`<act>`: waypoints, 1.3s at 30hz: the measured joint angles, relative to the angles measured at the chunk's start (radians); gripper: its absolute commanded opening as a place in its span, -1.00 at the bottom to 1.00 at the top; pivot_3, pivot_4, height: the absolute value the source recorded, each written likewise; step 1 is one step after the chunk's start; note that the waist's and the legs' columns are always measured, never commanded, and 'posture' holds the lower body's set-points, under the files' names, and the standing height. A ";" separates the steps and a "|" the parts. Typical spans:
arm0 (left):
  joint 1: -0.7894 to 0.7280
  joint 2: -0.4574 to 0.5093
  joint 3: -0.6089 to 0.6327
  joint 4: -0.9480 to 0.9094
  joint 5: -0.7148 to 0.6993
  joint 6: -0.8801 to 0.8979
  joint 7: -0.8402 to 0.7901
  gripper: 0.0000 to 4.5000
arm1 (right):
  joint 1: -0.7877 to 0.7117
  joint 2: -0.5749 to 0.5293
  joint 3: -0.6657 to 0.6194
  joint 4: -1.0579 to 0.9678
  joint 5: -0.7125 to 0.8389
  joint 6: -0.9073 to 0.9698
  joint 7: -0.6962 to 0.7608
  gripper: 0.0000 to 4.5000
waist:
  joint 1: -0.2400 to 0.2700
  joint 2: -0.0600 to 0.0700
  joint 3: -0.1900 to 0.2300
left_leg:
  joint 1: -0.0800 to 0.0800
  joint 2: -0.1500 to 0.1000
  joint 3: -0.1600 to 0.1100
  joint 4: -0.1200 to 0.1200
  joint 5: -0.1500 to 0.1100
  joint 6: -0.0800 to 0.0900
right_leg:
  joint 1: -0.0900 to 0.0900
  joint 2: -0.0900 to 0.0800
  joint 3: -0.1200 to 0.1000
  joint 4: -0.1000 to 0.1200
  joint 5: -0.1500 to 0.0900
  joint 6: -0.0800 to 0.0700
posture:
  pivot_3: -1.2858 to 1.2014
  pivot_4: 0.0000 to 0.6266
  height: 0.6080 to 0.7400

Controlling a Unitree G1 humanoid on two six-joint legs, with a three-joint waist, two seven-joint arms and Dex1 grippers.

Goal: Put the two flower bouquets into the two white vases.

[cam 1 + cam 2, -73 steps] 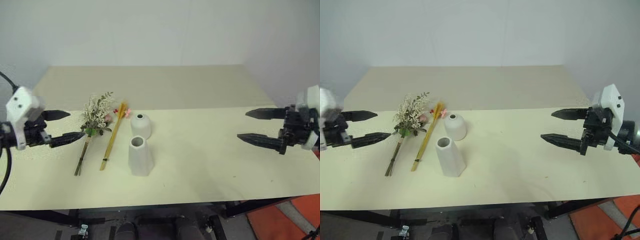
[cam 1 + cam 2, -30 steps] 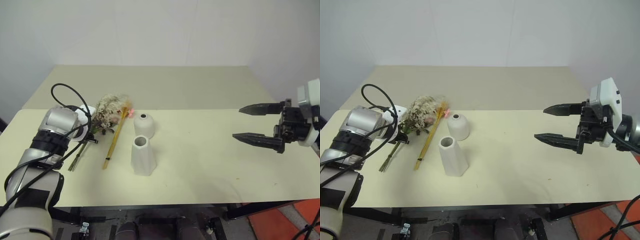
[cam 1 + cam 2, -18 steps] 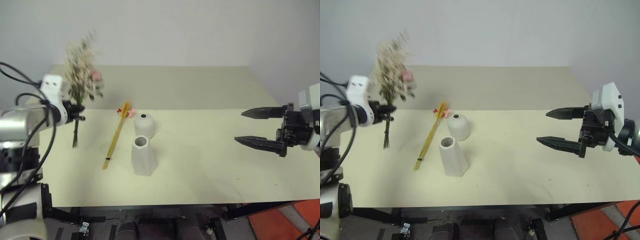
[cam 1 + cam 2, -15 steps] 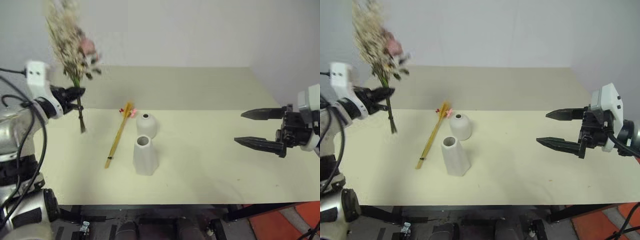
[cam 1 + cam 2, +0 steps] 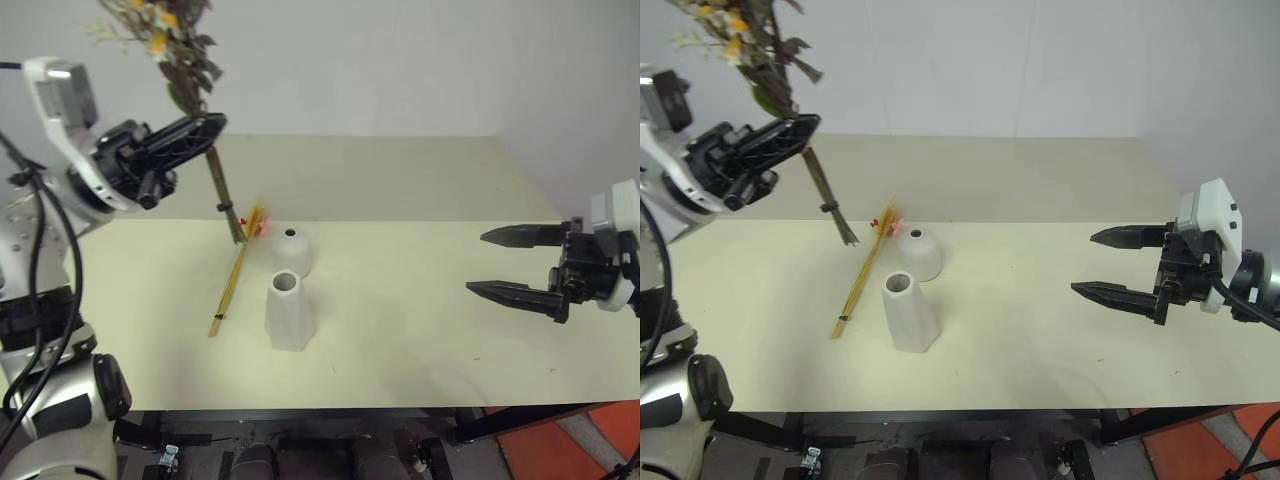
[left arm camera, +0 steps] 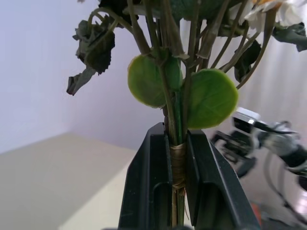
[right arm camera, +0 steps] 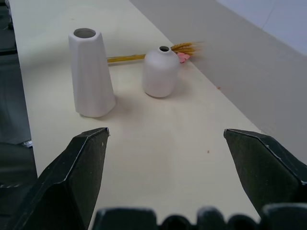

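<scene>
At the far left, the left gripper is raised well above the table, its two black fingers clamped together on the bound stems of the bushy bouquet. In the left wrist view the stems sit pinched between the two fingers just below a pair of round green leaves. The bunch hangs nearly upright but tilted, blooms up and toward the left, the cut stem ends pointing down and to the right, in the air above the tabletop. Those stem ends lie just left of and above the two vases, so the coming move looks to turn on swinging the long axis upright over a narrow mouth; the left arm is far the nearer one.

Next rightward, the slim golden stalk bundle lies flat on the table, its pink-red blooms beside the rounded vase. The taller faceted vase stands just in front of the rounded one, both upright and empty.

At the far right, the right gripper hovers well apart from the vases, fingers spread wide, holding nothing.
</scene>
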 measured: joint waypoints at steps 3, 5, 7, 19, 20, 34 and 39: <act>-0.016 -0.031 -0.056 0.025 -0.012 0.001 -0.029 -0.95 | 0.013 0.000 -0.004 -0.008 0.014 0.000 -0.009 1.00 | -0.003 0.000 0.000 | 0.000 0.000 0.000 0.000 0.000 0.000 | 0.000 0.000 0.000 0.000 0.000 0.000 | 0.03 -0.52 1.00; -0.022 -0.056 -0.088 0.032 -0.013 0.001 -0.042 -0.95 | 0.024 0.000 -0.014 -0.010 0.019 0.000 -0.017 1.00 | -0.004 0.000 0.000 | 0.000 0.000 0.000 0.000 0.000 0.000 | 0.000 0.000 0.000 0.000 0.000 0.000 | 0.03 -0.52 1.00; -0.042 -0.090 -0.109 0.039 -0.020 0.001 -0.047 -0.95 | 0.035 0.000 -0.028 -0.025 0.026 0.001 -0.028 1.00 | -0.001 0.000 0.000 | 0.000 0.000 0.000 0.000 0.000 0.000 | 0.000 0.000 0.000 0.000 0.000 0.000 | 0.03 -0.52 1.00; -0.040 -0.093 -0.183 0.039 -0.011 -0.004 -0.124 -0.95 | 0.101 0.002 -0.081 -0.085 0.053 0.011 -0.069 1.00 | -0.004 0.000 0.000 | 0.000 0.000 -0.001 0.000 0.000 0.000 | 0.000 0.000 0.000 -0.001 0.000 0.000 | 0.03 -0.52 1.00; -0.039 -0.092 -0.185 0.039 -0.011 -0.005 -0.129 -0.95 | 0.101 0.002 -0.081 -0.087 0.057 0.011 -0.070 1.00 | -0.004 0.000 0.000 | 0.000 0.000 -0.001 0.000 0.000 0.000 | 0.000 0.000 0.000 -0.001 0.000 0.000 | 0.03 -0.52 1.00; 0.000 -0.074 -0.232 0.039 0.035 -0.055 -0.188 -0.95 | 0.106 -0.001 -0.081 -0.088 0.074 0.012 -0.087 1.00 | -0.002 0.000 0.000 | 0.000 0.000 -0.001 0.000 0.000 0.000 | 0.000 0.000 0.000 -0.001 0.000 0.000 | 0.03 -0.52 1.00; 0.006 -0.075 -0.244 0.037 0.049 -0.082 -0.188 -0.95 | 0.101 -0.003 -0.081 -0.088 0.074 0.012 -0.087 1.00 | -0.003 0.000 0.000 | 0.000 0.000 -0.001 -0.001 0.000 0.000 | 0.000 0.000 0.000 -0.001 0.000 0.000 | 0.03 -0.52 1.00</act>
